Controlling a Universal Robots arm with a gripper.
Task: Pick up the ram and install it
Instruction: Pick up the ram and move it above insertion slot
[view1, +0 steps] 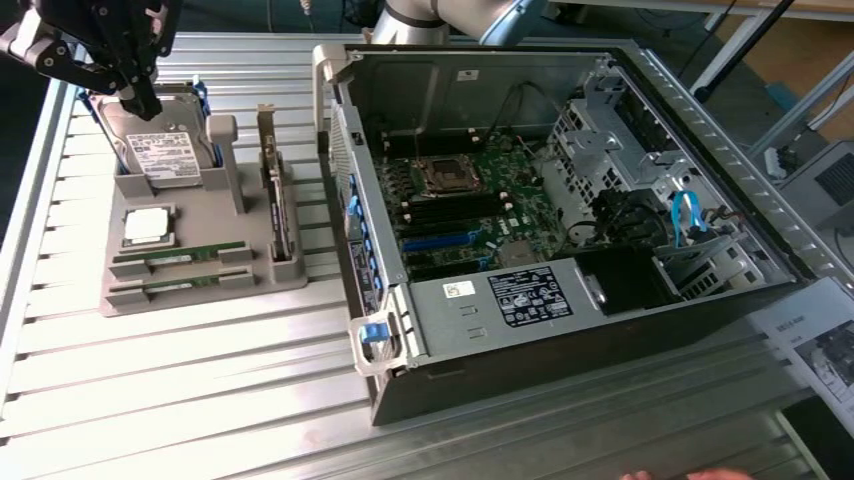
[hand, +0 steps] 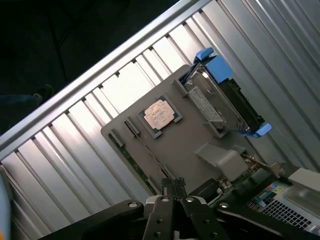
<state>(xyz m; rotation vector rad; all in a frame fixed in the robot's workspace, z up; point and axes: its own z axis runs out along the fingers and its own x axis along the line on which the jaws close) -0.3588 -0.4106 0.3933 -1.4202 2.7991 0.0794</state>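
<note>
Slatted worktop (view1: 200, 390) bears a grey holder (view1: 214, 225) near its edge; my fingers (view1: 139, 100), pressed together and empty, hang over its ram area, apart from the ram (view1: 180, 257)

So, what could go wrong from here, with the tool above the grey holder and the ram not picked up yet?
1. The tool is shut and empty above the ram area, not the hard drive; lowering here still shut could strike the ram.
2. The two ram sticks lie close together next to the processor, so a grasp might disturb the wrong one.
3. The computer case has tall walls that a carried stick could catch on.
</note>
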